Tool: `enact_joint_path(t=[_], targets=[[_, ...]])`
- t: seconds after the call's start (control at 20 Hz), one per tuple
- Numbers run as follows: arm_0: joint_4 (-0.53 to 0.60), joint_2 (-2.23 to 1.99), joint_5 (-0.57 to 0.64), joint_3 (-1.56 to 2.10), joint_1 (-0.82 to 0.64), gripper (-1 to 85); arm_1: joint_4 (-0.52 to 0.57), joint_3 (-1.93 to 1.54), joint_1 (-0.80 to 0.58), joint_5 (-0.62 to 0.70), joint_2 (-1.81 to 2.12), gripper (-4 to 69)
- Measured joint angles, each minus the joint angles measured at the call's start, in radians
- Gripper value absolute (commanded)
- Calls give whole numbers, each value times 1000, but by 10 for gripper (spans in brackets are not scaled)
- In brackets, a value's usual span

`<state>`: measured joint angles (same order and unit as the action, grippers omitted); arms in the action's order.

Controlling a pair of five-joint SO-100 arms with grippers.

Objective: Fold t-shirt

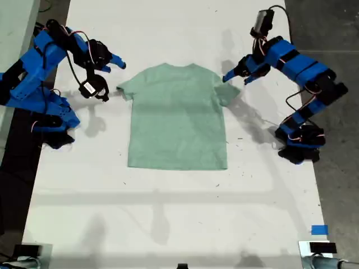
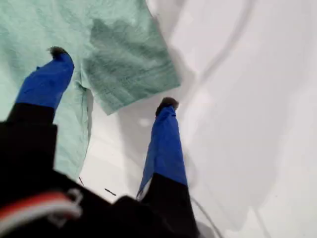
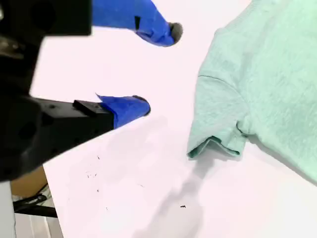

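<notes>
Lying flat, the t-shirt has bare table around; the right gripper gapes wide, the left is part open (both holding nothing).

A white counter fills most of the exterior view, with small dark specks scattered across it and soft grey shadows lying over it. A piece of blue tape sits on the counter near the exterior view's lower right corner, just above a small black-and-white block at the counter's edge. Dark grey floor shows along the exterior view's right side. A black strip runs down the exterior view's left edge.
</notes>
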<state>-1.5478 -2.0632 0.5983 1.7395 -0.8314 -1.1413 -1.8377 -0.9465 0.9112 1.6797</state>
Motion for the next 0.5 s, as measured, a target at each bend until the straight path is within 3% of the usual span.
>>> enact_joint_path(t=[0.1, 0.25, 0.4, 0.5], targets=[[6, 0, 2, 9, 0, 224, 58, 0, 0, 17, -83, 344], [8, 0, 3, 26, 0, 223, 132, 0, -11, 32, -207, 116], [8, 0, 6, 34, 0, 222, 133, 94, -31, 32, -345, 56], [11, 0, 6, 40, 0, 222, 61, 212, -25, 32, -442, 40]])
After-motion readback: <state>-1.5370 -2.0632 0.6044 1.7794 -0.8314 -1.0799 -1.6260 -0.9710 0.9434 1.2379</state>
